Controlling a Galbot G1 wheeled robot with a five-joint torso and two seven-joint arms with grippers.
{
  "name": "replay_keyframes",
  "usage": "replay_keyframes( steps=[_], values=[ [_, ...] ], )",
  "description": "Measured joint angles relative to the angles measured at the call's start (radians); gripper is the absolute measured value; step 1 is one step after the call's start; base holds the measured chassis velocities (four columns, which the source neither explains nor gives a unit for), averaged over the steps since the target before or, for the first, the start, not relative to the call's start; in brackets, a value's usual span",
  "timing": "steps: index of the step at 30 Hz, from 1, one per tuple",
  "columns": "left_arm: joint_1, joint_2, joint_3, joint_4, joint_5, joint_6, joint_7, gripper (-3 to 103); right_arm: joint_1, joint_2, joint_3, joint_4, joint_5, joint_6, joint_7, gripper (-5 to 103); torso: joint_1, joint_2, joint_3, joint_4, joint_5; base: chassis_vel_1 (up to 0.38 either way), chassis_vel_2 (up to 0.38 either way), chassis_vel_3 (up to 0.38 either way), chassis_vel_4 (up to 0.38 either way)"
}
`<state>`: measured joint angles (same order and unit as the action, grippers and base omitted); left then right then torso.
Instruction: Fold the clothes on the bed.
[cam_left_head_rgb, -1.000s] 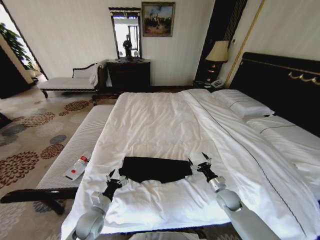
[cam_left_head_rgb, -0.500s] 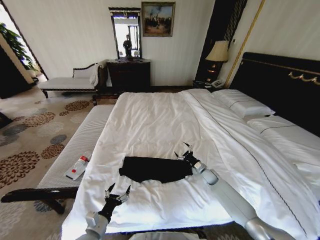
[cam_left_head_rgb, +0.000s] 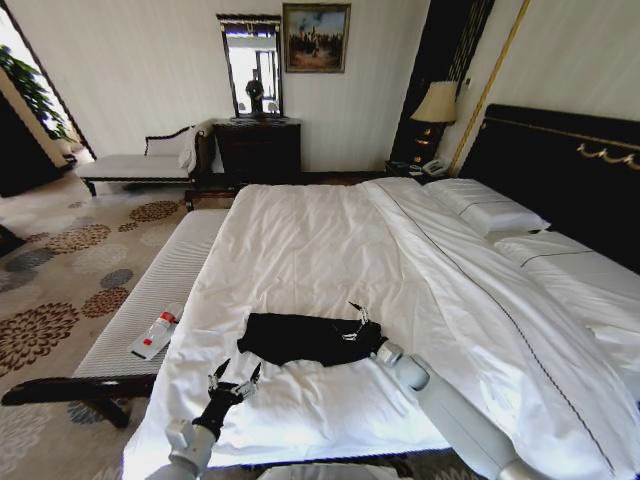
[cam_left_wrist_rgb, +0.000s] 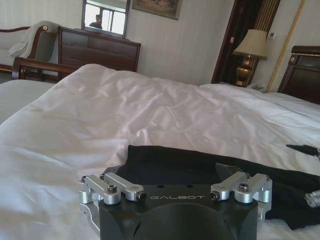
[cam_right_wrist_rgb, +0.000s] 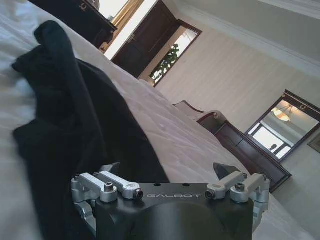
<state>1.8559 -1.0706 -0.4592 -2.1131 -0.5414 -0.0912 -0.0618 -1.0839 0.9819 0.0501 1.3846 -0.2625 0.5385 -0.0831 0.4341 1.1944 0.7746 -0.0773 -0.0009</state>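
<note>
Clothes (cam_left_head_rgb: 305, 339) lie in a long strip on the white bed (cam_left_head_rgb: 330, 250).

1. The clothes (cam_left_head_rgb: 310, 339) are lying on the bed (cam_left_head_rgb: 330, 250), near its foot end and toward the bench side.
2. The right gripper (cam_left_head_rgb: 356, 322) is sitting over the right end of the clothes, fingers spread.
3. The left gripper (cam_left_head_rgb: 235, 378) is hovering over the bedding just in front of the clothes' left end, fingers spread.
4. A bench (cam_left_head_rgb: 150, 300) is standing along the bed's left side, with a small packet (cam_left_head_rgb: 156, 333) lying on it.
5. Pillows (cam_left_head_rgb: 485, 210) are lying at the right, against the headboard (cam_left_head_rgb: 560, 170).
6. A dresser (cam_left_head_rgb: 258, 150) is standing behind the bed, a chaise (cam_left_head_rgb: 140, 165) to its left.
</note>
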Motion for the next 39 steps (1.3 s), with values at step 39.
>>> replay_keyframes(
  steps=[39],
  values=[
    [-0.170, 0.021, 0.027, 0.021, -0.036, 0.098, -0.041, 100, 0.076, 0.120, -0.238, 0.030, 0.095, -0.112, 0.036, 100, 0.000, 0.000, 0.000, 0.0002, -0.0002, 0.000, 0.000, 0.000, 0.000]
  ],
)
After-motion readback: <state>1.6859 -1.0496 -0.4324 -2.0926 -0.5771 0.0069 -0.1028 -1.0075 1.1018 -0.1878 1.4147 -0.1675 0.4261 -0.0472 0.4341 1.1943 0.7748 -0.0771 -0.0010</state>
